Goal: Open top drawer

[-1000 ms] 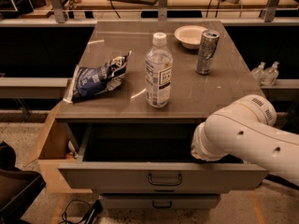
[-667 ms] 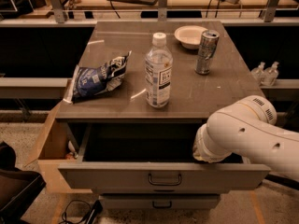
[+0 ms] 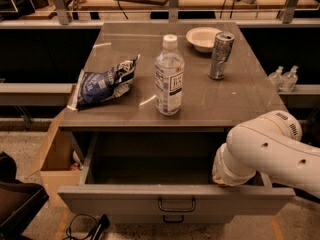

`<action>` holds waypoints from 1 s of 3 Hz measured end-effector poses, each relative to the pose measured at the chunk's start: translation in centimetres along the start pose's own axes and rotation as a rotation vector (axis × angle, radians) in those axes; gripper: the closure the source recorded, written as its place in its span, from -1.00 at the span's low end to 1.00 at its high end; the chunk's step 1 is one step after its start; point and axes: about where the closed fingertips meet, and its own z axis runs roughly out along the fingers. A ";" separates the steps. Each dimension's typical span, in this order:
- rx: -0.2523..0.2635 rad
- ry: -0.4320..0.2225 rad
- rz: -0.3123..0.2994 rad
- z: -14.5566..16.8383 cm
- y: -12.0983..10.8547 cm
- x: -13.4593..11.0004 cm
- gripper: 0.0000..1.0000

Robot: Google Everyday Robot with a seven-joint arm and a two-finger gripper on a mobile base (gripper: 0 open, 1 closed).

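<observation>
Camera view: top drawer (image 3: 120, 201) stands pulled out from under the cabinet top (image 3: 235, 101), plain grey inside showing, dark loop handle (image 3: 176, 204) at front centre. White arm (image 3: 270, 149) dips into the drawer's right front corner. The gripper (image 3: 223, 178) sits there just behind the front panel, hidden by the wrist; released or clenched, cannot tell. On top: water bottle (image 3: 169, 76), chip bag (image 3: 102, 84), can (image 3: 220, 55), bowl (image 3: 202, 38).
</observation>
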 end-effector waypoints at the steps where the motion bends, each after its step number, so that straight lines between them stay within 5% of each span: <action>1: -0.088 0.014 -0.043 -1.4 4.1 -0.5 1.00; 2: -0.161 0.034 -0.078 -3.5 7.9 -1.4 1.00; 3: -0.171 0.040 -0.074 -3.4 8.1 -1.4 1.00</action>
